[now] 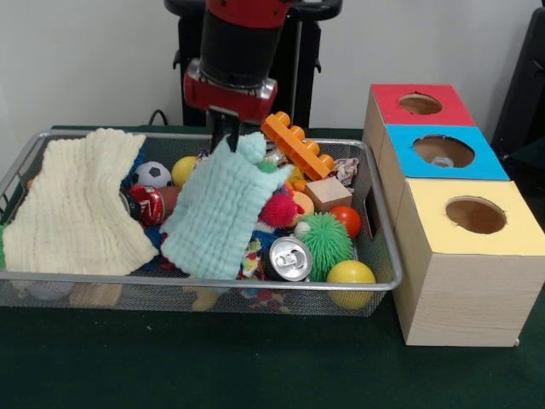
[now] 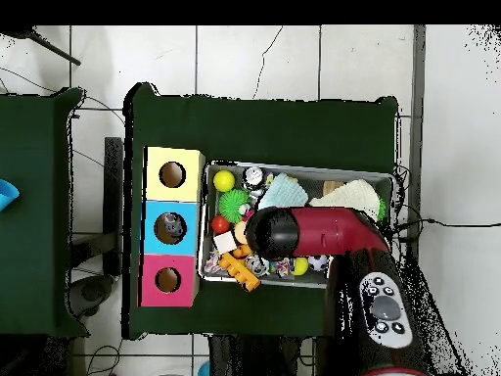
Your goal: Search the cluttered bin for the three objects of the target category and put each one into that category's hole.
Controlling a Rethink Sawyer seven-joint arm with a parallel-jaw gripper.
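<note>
The wire mesh bin holds cloths, balls, cans and toys; it also shows in the overhead view. My gripper is over the bin's back middle, shut on the top of a pale green cloth that hangs down from it over the clutter. In the overhead view the arm covers the gripper. A clear bottle shows in the bin. The blue-topped box's hole has something pale and clear showing inside it.
A cream cloth covers the bin's left part. A silver can, a red can, yellow balls, a green spiky ball and an orange brick lie in the bin. The red-topped box and the yellow-topped box flank the blue one.
</note>
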